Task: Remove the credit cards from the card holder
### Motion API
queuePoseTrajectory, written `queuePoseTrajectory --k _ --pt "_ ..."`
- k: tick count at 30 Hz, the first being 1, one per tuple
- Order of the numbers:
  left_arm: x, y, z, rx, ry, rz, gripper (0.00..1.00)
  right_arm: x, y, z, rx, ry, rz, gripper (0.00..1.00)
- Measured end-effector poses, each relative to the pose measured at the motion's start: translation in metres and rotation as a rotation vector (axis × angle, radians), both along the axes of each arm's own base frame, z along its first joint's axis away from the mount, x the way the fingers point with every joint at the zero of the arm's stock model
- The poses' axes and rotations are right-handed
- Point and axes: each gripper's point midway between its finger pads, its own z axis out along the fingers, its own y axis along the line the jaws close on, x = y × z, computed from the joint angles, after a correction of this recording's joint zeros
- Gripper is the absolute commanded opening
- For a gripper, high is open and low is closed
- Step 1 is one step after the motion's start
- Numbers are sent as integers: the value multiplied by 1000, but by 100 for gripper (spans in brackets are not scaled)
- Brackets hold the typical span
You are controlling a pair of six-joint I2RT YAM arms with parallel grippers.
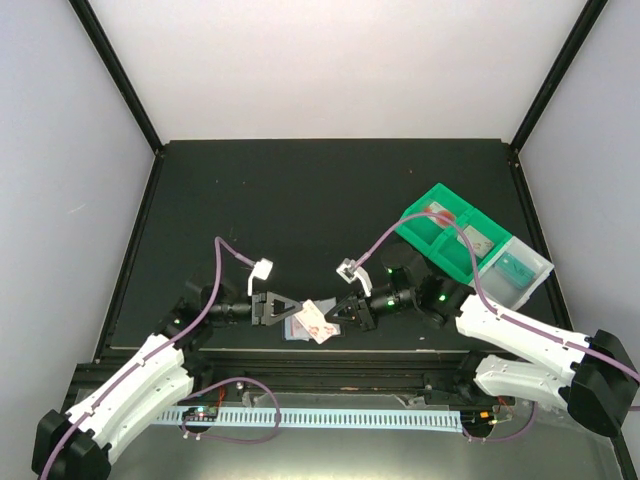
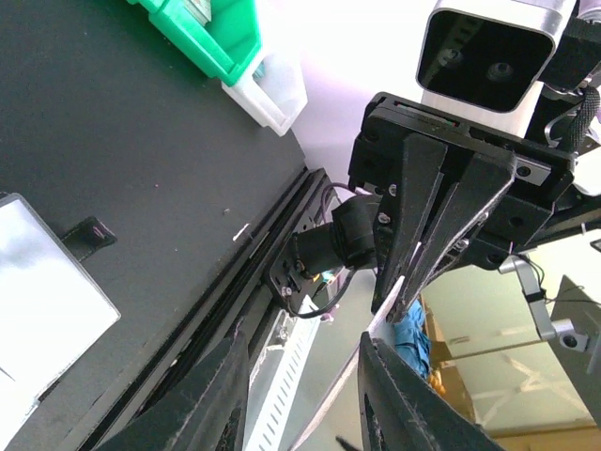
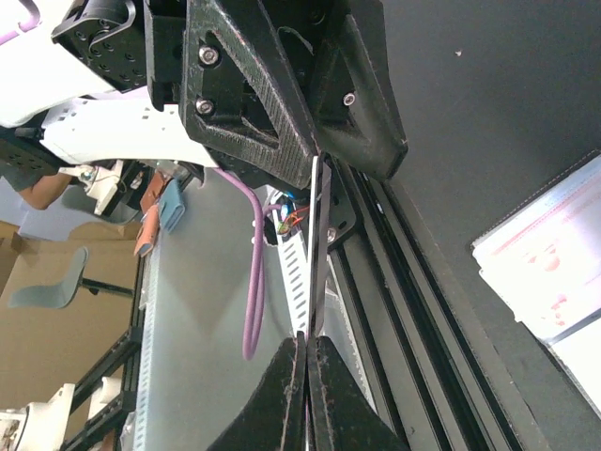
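Observation:
A white credit card with red marks point(image 1: 320, 322) hangs in the air between the two grippers near the table's front edge. My right gripper point(image 1: 335, 312) is shut on one end of it; the right wrist view shows the card point(image 3: 319, 254) edge-on, running up from the pinched fingertips point(image 3: 308, 352). My left gripper point(image 1: 298, 310) faces it, jaws apart on either side of the card's other end point(image 2: 376, 338), with a gap showing on the left finger's point(image 2: 221, 395) side. The open card holder point(image 1: 296, 328) lies on the table below; its pale inner side point(image 2: 38, 301) and black snap tab point(image 2: 89, 235) show.
A green tray point(image 1: 455, 250) with a clear end compartment point(image 1: 515, 270) stands at the back right, small flat items in its compartments. The black table's front rail point(image 1: 330, 360) and a white slotted cable duct point(image 1: 330, 418) run below the grippers.

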Motion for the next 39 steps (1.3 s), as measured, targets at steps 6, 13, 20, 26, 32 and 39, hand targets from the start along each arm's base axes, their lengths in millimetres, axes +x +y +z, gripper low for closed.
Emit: queuePoseTrajectory --k 6,13,20,26,32,39 --pt "-2 -1 5 -20 -7 -16 27 0 1 2 11 3 0 1" --pt "-12 -3 4 -52 8 -70 2 4 5 0 12 16 -6 1" --pt "-15 -3 8 -68 -4 -95 2 8 6 -8 -15 39 -32 2" --pt "-8 -3 7 -62 3 -50 1 18 6 -8 -11 57 -111 27" --pt "9 3 8 -64 18 86 2 28 0 -9 24 109 -241 56" --pt "38 14 8 -99 75 293 2 40 -12 -35 61 258 -421 71"
